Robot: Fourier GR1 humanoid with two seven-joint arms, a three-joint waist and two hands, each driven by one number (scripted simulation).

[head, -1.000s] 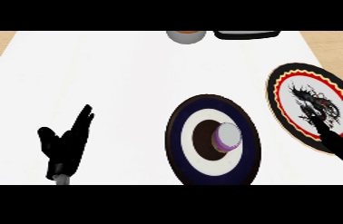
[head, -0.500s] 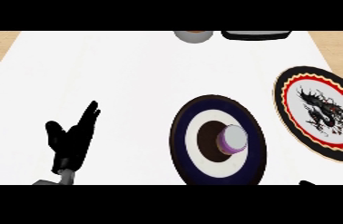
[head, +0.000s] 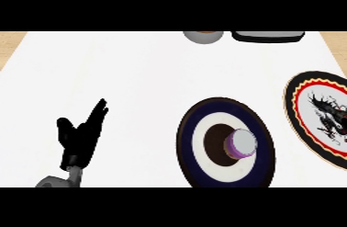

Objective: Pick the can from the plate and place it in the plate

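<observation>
The right hand was over the dragon plate (head: 324,115) at the counter's right edge a moment ago, but now it has gone out of view, so I cannot tell how its fingers are. The can (head: 240,144) has not moved: it stands in the middle of the blue plate (head: 196,129) near the front edge, and nothing touches it. The left hand (head: 80,135) rests near the front left corner, fingers straight and apart, so I think the pick must start again.
</observation>
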